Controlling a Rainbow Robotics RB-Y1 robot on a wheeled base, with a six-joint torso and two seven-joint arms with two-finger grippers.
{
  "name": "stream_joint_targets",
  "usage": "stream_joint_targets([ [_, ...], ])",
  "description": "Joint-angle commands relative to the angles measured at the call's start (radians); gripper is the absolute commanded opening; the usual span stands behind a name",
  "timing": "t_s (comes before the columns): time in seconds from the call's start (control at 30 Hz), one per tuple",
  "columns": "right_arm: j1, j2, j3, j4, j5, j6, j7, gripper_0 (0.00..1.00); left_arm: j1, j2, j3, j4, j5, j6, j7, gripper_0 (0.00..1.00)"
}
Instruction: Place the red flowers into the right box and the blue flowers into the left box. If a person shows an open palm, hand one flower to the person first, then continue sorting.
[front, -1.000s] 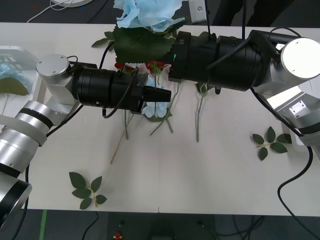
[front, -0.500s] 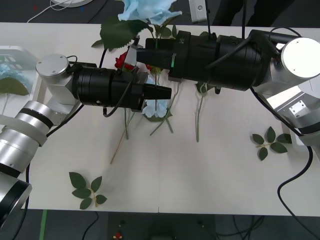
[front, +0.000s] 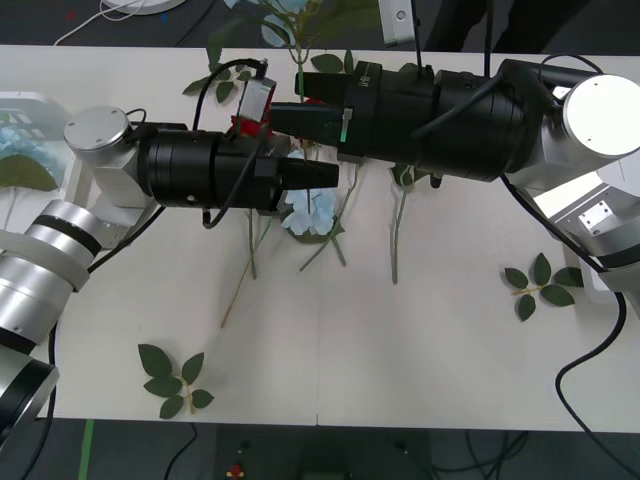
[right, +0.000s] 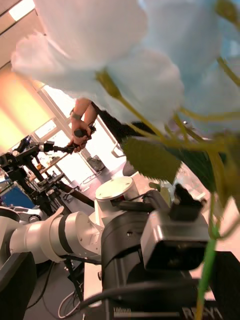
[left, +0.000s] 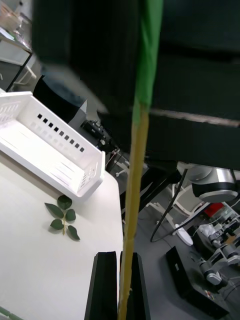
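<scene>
I hold my right gripper (front: 288, 112) at 12 o'clock over the table, open around the stem of a blue hydrangea (right: 150, 65) lifted clear of the top. My left gripper (front: 325, 175) sits just below it, pinching a thin yellow-green stem (left: 131, 200); whose stem, I cannot tell.

The left box (front: 72, 170), at 9 o'clock, already has some blue flower in it. The right box (left: 50, 145) looks bare, so I judge no red flowers sorted yet. Red roses (front: 243, 126) and another blue cluster (front: 312, 212) lie on the table under my arms, so most of the sorting remains.
</scene>
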Motion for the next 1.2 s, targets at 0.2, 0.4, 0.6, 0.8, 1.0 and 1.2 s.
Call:
stream_joint_targets([
  [0.2, -0.016, -0.096, -0.005, -0.016, 0.089, -0.007, -0.158, 1.0, -0.027, 0.199, 0.058, -0.013, 0.098, -0.008, -0.039, 0.0],
  [0.4, -0.016, -0.156, -0.01, -0.016, 0.27, -0.008, -0.358, 1.0, -0.027, 0.369, 0.085, 0.048, 0.096, -0.004, 0.003, 0.0],
  [0.6, -0.019, -0.193, -0.008, -0.016, 0.5, 0.038, -0.668, 1.0, -0.049, 0.611, 0.124, 0.054, -0.039, 0.029, 0.138, 0.0],
  [0.8, -0.059, -0.187, -0.005, -0.016, 0.769, 0.191, -1.058, 1.0, -0.127, 0.802, 0.124, 0.054, -0.207, 0.142, 0.437, 0.0],
  [1.0, -0.127, -0.135, 0.013, -0.005, 1.031, 0.415, -1.417, 1.0, -0.173, 0.897, 0.088, 0.054, -0.402, 0.207, 0.788, 0.0],
  [1.2, -0.213, -0.059, 0.073, 0.131, 1.217, 0.473, -1.57, 1.0, -0.182, 0.958, -0.087, 0.077, -0.368, 0.187, 0.909, 0.0],
])
